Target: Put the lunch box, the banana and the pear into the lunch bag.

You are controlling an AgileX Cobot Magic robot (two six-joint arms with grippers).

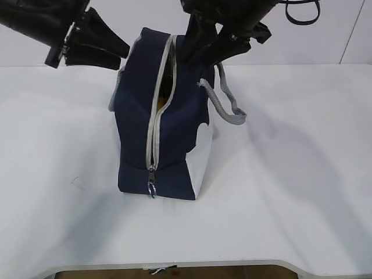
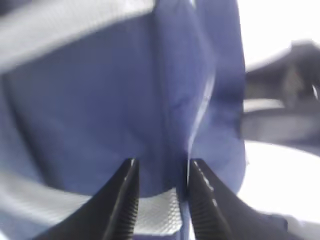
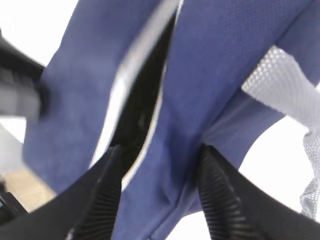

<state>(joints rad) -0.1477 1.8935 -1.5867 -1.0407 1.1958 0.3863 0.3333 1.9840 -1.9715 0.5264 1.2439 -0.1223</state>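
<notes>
The navy lunch bag (image 1: 174, 133) stands in the middle of the white table. Its grey zipper (image 1: 156, 116) is open along the top, with the ring pull (image 1: 151, 189) at the near end. Something yellow (image 1: 165, 87) shows through the slit; I cannot tell whether it is banana or pear. The lunch box is hidden. My left gripper (image 1: 122, 51) is open at the bag's far left top, with navy fabric (image 2: 125, 100) in front of its tips (image 2: 161, 167). My right gripper (image 1: 203, 53) is open over the bag's far right top, straddling the panel (image 3: 215, 75) beside the slit (image 3: 160, 150).
A grey webbing handle (image 1: 224, 102) hangs off the bag's right side and shows in the right wrist view (image 3: 282, 82). The table's front edge (image 1: 203, 264) runs close below. A black cable loop (image 1: 302, 14) hangs at the top right.
</notes>
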